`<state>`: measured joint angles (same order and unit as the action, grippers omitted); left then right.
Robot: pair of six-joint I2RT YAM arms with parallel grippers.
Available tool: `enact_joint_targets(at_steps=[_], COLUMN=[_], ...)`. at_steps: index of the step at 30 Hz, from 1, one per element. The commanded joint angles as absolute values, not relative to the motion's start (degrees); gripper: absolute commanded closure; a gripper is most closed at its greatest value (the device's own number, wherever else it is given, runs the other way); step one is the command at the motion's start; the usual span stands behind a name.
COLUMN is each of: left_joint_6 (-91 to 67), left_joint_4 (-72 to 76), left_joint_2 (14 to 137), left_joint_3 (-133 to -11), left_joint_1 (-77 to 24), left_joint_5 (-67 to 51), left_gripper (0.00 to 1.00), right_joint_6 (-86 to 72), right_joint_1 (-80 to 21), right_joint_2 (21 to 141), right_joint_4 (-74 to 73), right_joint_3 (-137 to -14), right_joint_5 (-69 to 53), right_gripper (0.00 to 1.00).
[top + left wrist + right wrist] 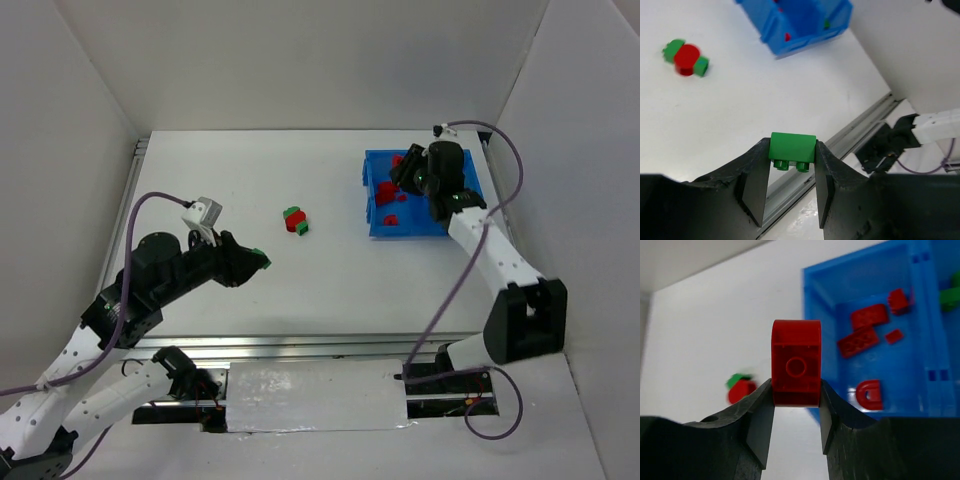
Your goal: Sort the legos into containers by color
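My left gripper (255, 262) is shut on a green lego (792, 147) and holds it above the table, left of the middle. My right gripper (408, 176) is shut on a red lego (796, 362) over the left edge of the blue bin (400, 228). In the right wrist view the bin's near compartment (920, 340) holds several red legos (862, 330). A green lego (951, 297) lies beyond the divider. A small cluster of red and green legos (295, 221) sits on the table between the arms. It also shows in the left wrist view (686, 57).
White walls close in the table on the left, back and right. A metal rail (300, 345) runs along the near edge. The right arm's cable (500, 150) loops beside the bin.
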<state>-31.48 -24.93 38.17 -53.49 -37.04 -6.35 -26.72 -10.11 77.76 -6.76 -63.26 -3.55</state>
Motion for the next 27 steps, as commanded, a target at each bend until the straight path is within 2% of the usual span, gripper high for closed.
enact_joint_targets(at_steps=[1, 3, 4, 5, 7, 8, 12, 15, 16, 18, 19, 23, 27], left_joint_6=[-30.85, -31.03, -31.03, -30.94, -30.76, -31.02, -32.16, -34.71, -35.67, -39.8, -43.38, -53.33, -64.13], left_joint_4=[-28.75, -27.08, -26.46, -25.93, -24.87, -24.79, -23.12, -21.45, -20.92, -21.27, -22.57, -26.26, -24.97], left_joint_2=[38.24, 37.8, 37.62, 37.62, 37.97, 38.14, 38.93, 39.98, 40.43, 42.52, 43.32, 47.98, 50.98], left_joint_3=[-54.32, -53.7, -53.09, -52.91, -52.74, -52.73, -52.56, -52.47, -52.73, -54.3, -55.19, -58.7, -57.75], left_joint_1=[-37.18, -37.0, -37.09, -37.0, -37.09, -37.0, -37.0, -36.91, -36.91, -36.91, -36.83, -36.56, -36.3], left_joint_5=[0.8, 0.53, -1.21, -2.01, -3.07, -3.08, -3.34, -4.48, -4.66, -4.66, -4.48, -5.97, -9.92], left_gripper=[1.0, 1.0, 1.0, 1.0, 1.0, 1.0, 1.0, 1.0, 1.0, 1.0, 1.0, 1.0, 1.0], right_joint_6=[-24.17, -23.91, -23.65, -23.38, -23.12, -23.03, -23.9, -23.64, -22.86, -19.09, -17.25, -11.77, -12.48], right_joint_1=[-8.88, -8.18, -7.83, -7.74, -7.82, -7.74, -8.0, -9.4, -10.27, -16.58, -24.01, -39.94, -50.34], right_joint_2=[87.08, 93.39, 95.08, 97.62, 98.26, 97.13, 89.84, 79.4, 76.06, 64.73, 57.55, 46.16, 46.14], right_joint_4=[-17.66, -18.8, -19.59, -20.21, -21.45, -21.18, -18.46, -12.51, -9.0, 1.55, 5.15, 21.66, 22.06], right_joint_3=[-70.56, -74.96, -76.62, -79.34, -80.77, -80.51, -76.21, -67.71, -60.45, -53.12, -46.47, -34.03, -34.71], right_joint_5=[6.85, 5.02, 4.14, 3.35, 1.94, 1.15, -4.2, -11.84, -19.7, -26.52, -28.37, -22.34, -9.78], right_gripper=[0.87, 0.73, 0.61, 0.43, 0.35, 0.11, 0.04, 0.04, 0.04, 0.04, 0.03, 0.0, 0.02])
